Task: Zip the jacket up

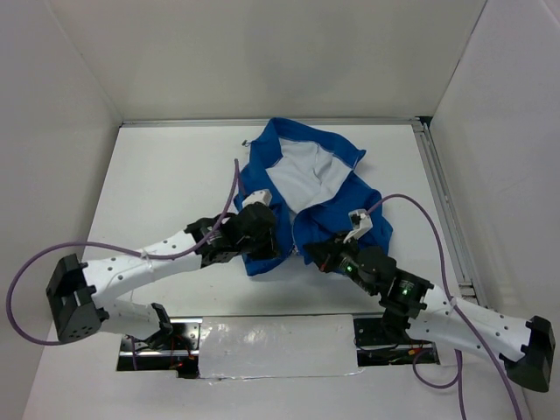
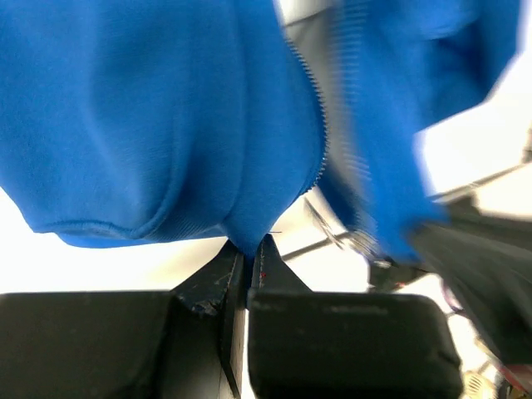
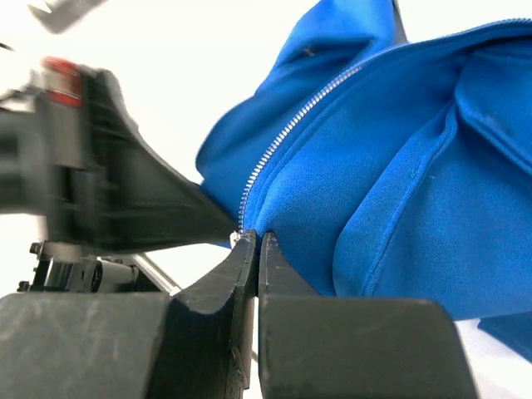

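Nearest, the left pincer (image 2: 247, 252) is clamped on the lower hem of the jacket (image 1: 328, 219). The right pincer (image 3: 253, 243) is squeezed on the hem at the foot of the zipper teeth (image 3: 287, 137). The jacket lies crumpled mid-desk (image 1: 166, 166) with its front open and its white lining (image 1: 302, 175) showing. Its collar reaches the far edge, and bare room lies to the left. The left wrist view is blurred on its right side.

Bright, diffuse lighting from above; faint soft shadows on flat white desk (image 1: 166, 184). Blown-out backgrounds in wrist views. Heavy motion blur at right of left wrist view.
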Motion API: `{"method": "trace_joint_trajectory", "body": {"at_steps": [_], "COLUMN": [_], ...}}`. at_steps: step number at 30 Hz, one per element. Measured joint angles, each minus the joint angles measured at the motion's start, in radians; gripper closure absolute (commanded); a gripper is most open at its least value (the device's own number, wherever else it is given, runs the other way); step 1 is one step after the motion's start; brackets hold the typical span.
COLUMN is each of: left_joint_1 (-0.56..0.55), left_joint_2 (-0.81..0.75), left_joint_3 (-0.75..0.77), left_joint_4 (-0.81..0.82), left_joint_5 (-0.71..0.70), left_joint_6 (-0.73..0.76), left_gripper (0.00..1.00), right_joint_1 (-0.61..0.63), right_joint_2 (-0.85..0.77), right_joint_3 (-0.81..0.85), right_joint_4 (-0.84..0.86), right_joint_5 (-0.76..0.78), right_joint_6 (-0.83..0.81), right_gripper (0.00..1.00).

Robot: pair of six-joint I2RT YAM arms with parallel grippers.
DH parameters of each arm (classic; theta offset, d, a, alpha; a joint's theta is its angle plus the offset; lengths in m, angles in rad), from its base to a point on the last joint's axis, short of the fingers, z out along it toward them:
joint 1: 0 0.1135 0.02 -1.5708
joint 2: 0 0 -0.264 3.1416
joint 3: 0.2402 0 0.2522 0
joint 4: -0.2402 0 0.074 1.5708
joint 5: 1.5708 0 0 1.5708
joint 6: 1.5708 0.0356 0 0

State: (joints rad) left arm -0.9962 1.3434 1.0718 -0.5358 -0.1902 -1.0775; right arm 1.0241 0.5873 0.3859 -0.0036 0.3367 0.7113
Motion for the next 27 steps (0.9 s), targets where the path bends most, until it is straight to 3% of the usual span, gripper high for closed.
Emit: {"method": "trace_joint_trajectory", "body": {"at_steps": [12,20,27], "left_joint_1": [0.001,0.001,0.001], "left_joint_2": [-0.273,-0.262,-0.266], "left_joint_3": [-0.090,-0.132,-0.150], "left_joint_4": [0.184,0.191,0.144], "left_joint_5": [-0.005,-0.017,-0.050], "left_joint_6": [-0.006,-0.210,-0.442], "left_gripper": [1.00,1.00,1.00], "right_joint_1": [-0.050,-0.071,-0.082], "right_joint_2": [-0.069,-0.086,-0.087], "right_joint_3": [-0.169,-0.197,-0.211], "right_joint_4": [0.322,0.458,0.473], "right_joint_5": [-0.088,-0.119,-0.140], "right_joint_6": [0.008,0.041,0.071], "right_gripper": [1.00,1.00,1.00]}}
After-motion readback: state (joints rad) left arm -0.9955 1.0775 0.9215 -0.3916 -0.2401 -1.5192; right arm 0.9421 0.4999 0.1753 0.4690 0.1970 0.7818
